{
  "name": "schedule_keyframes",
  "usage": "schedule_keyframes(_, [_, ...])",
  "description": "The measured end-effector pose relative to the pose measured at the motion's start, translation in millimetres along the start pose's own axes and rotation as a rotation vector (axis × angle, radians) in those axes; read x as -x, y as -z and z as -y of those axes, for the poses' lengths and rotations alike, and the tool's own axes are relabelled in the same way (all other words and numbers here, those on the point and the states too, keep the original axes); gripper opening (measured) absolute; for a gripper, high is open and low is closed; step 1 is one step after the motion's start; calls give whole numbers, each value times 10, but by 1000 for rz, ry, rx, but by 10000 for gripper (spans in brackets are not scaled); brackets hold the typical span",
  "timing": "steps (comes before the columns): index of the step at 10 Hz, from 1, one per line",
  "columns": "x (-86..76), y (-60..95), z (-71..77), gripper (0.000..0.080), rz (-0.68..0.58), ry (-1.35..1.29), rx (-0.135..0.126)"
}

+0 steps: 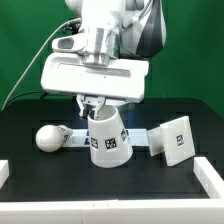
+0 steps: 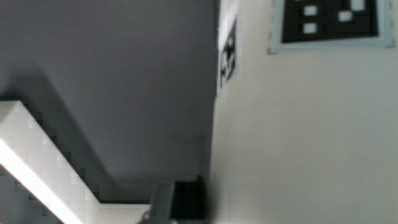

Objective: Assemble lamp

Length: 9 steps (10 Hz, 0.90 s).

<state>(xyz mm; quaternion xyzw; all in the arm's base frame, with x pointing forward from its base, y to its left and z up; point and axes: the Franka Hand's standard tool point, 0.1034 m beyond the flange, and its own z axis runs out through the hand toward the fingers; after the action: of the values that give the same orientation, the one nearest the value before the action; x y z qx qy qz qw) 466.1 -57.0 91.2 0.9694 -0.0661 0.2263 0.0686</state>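
shade (image 1: 108,140) axis vertical, narrow end up | gripper (image 1: 92,105) at top rim

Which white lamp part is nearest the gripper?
The shade, the cone in the middle, right under the gripper. The bulb lies off to the exterior view's left, the base block to its right.

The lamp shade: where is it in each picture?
Exterior view: the shade stands in the middle, right under the gripper, between the bulb and the base block.
Wrist view: the shade is the big white wall close to the camera.
Shared landmark: the shade's black-and-white square tags.
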Motion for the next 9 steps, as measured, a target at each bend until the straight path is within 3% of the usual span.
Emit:
schedule_keyframes(1, [-2, -2, 9, 48, 8, -1, -3])
schedule_keyframes(2, [22, -12, 12, 130, 18, 0, -4])
schedule_keyframes(3, [23, -12, 12, 130, 19, 0, -4])
schedule_keyframes(5, [25, -14, 12, 497, 19, 0, -3])
schedule_keyframes(6, [26, -15, 12, 622, 19, 1, -3])
schedule_keyframes(7, [27, -15, 11, 622, 20, 1, -3])
schedule_keyframes(8, [27, -16, 11, 684, 20, 1, -3])
schedule_keyframes(9, [28, -16, 11, 695, 20, 1, -3])
